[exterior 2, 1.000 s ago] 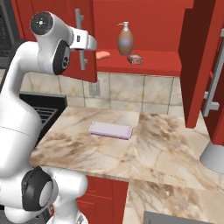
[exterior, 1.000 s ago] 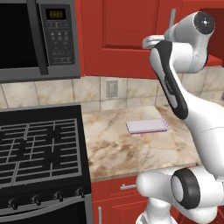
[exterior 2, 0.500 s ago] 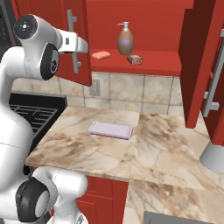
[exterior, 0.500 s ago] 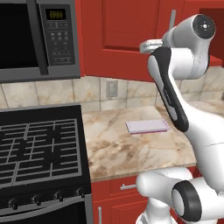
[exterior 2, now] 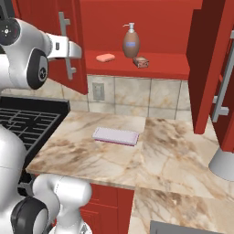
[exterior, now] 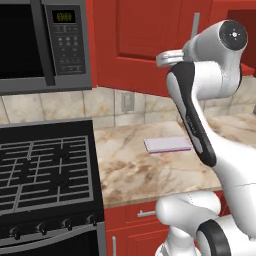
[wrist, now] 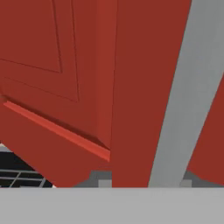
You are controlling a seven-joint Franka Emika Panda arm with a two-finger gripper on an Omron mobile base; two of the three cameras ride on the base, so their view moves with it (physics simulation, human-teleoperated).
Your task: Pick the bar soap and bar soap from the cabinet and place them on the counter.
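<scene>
Cabinet [exterior 2: 137, 18] doors stand open, and both bar soaps sit on its red shelf [exterior 2: 160, 68]: the peach one [exterior 2: 105, 57] left of the pump bottle [exterior 2: 130, 41], the darker one [exterior 2: 141, 62] just right. Fingers open, seemingly on either side of the left door's silver handle [wrist: 183, 100]. Lavender pad [exterior 2: 115, 135] lies on the counter [exterior 2: 160, 151].

From behind the arm's left, one base camera looks forward and down over the stove [exterior: 45, 170] and the counter [exterior: 145, 170]. Its twin looks from the right at the same counter [exterior 2: 151, 146], lavender pad [exterior 2: 115, 135] and open cabinet [exterior 2: 151, 64]. The hand camera sits very close to the cabinet door [wrist: 57, 65], with its silver handle [wrist: 183, 96] straight ahead of the jaws.
</scene>
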